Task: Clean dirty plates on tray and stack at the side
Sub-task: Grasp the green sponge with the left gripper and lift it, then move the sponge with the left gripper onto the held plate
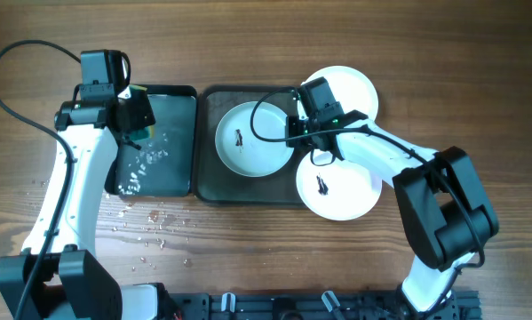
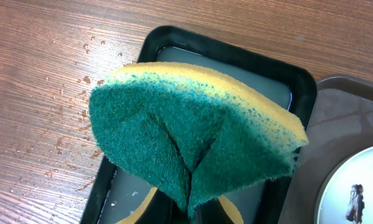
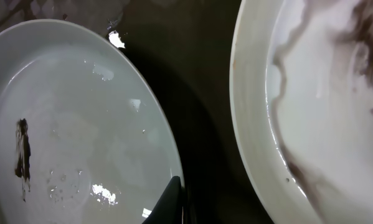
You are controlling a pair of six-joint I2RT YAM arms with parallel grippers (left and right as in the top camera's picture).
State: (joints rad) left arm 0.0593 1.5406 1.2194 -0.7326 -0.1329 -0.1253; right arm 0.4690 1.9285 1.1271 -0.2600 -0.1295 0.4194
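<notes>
Three white plates show from overhead. One plate (image 1: 252,140) (image 3: 80,124) with a dark smudge lies on the dark grey tray (image 1: 208,182). My right gripper (image 1: 303,133) (image 3: 177,205) is shut on its right rim. A second smudged plate (image 1: 339,182) overlaps the tray's lower right edge. The third plate (image 1: 350,87) sits at the upper right. In the right wrist view a plate (image 3: 323,93) with brown wet smears lies across a dark gap. My left gripper (image 1: 132,116) (image 2: 189,214) is shut on a folded green-yellow sponge (image 2: 192,130), held above the narrow black tray (image 1: 181,92).
The black tray (image 2: 301,87) holds water and foam and butts against the grey tray (image 2: 335,124). Water drops (image 1: 150,227) dot the wood in front of it. A black cable (image 1: 17,80) loops at the far left.
</notes>
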